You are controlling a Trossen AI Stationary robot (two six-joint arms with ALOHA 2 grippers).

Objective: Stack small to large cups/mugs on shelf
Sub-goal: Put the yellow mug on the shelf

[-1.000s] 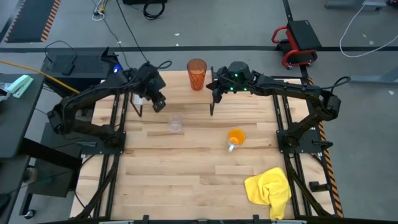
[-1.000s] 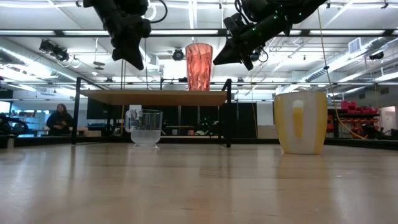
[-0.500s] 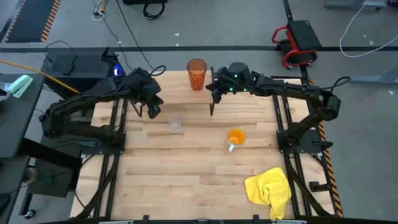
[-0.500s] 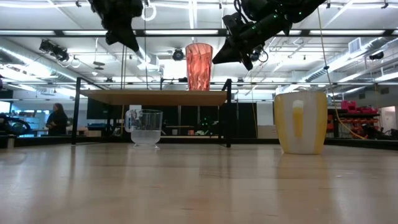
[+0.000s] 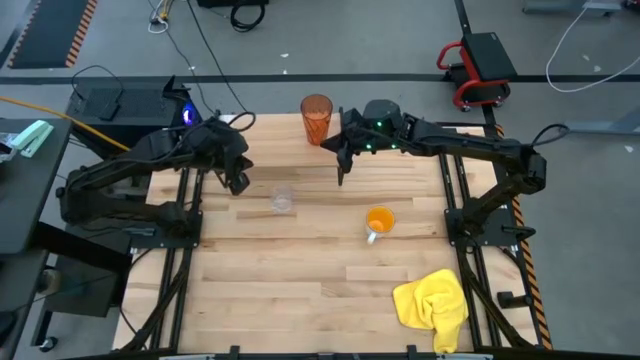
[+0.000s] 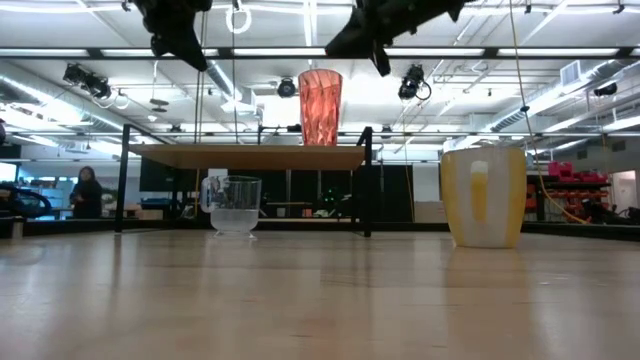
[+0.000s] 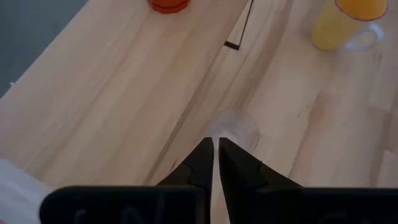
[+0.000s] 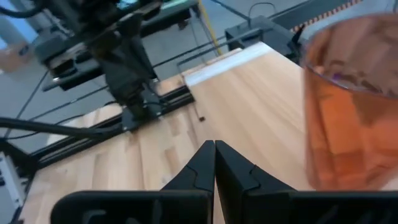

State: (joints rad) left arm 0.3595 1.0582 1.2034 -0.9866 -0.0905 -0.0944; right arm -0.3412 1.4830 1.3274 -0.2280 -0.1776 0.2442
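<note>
Vessels: three (tumbler (image 5: 316,118) on shelf (image 6: 250,156)), two grippers.

Bright even light from long ceiling strip lamps (image 6: 300,52), glaring white in low view. Light wooden tabletop (image 5: 300,270) evenly lit, shadows faint. Tall translucent orange-red ribbed tumbler (image 8: 354,106) blurred close to right wrist lens. Left wrist view soft throughout.

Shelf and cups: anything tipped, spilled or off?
Nothing stands out. The ribbed tumbler stands upright on the shelf; the clear glass and orange mug stand upright on the table, nothing spilled. The yellow cloth lies crumpled near the table's corner.
</note>
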